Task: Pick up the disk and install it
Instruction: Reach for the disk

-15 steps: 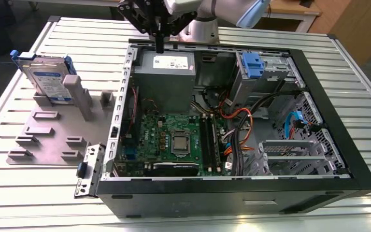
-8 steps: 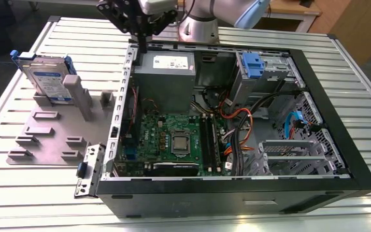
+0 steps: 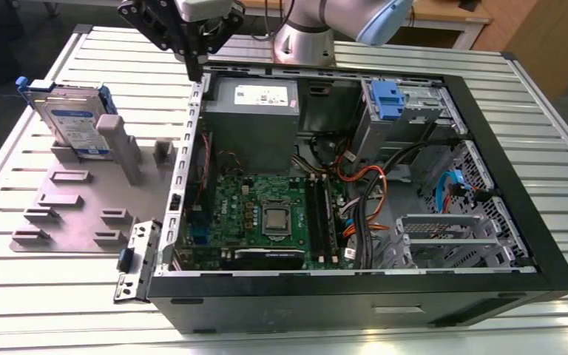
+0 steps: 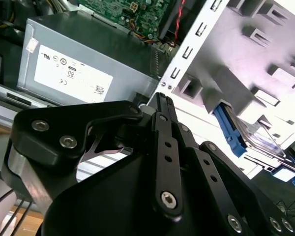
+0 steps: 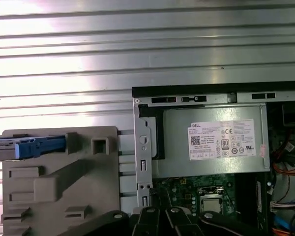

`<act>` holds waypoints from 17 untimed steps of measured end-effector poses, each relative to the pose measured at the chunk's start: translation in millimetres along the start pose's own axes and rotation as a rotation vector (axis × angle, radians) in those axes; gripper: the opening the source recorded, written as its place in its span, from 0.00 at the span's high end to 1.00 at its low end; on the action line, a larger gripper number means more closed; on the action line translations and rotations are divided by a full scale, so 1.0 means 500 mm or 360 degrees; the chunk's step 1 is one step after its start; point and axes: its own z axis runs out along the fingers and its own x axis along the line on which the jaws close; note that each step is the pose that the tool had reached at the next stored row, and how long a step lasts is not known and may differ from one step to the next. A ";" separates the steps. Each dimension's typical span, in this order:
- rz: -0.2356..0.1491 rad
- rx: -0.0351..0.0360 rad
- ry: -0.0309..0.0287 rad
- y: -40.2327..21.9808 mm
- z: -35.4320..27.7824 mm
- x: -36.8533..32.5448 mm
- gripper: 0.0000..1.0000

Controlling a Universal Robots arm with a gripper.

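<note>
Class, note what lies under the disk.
The disk stands on edge on a grey fixture plate atop the ribbed table. A grey post covers its seating.

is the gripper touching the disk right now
Apart. In the exterior view the gripper hangs above the computer case's edge, and a stretch of bare table separates it from the disk standing in its grey holder.

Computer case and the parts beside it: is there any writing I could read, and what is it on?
White sticker on the grey power supply box: "DELL", the fine print too small to quote.
Disk: face print too blurred to read.
Motherboard: markings unreadable.
</note>
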 end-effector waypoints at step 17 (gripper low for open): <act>0.0000 0.0000 0.00001 0.000 0.000 0.005 0.89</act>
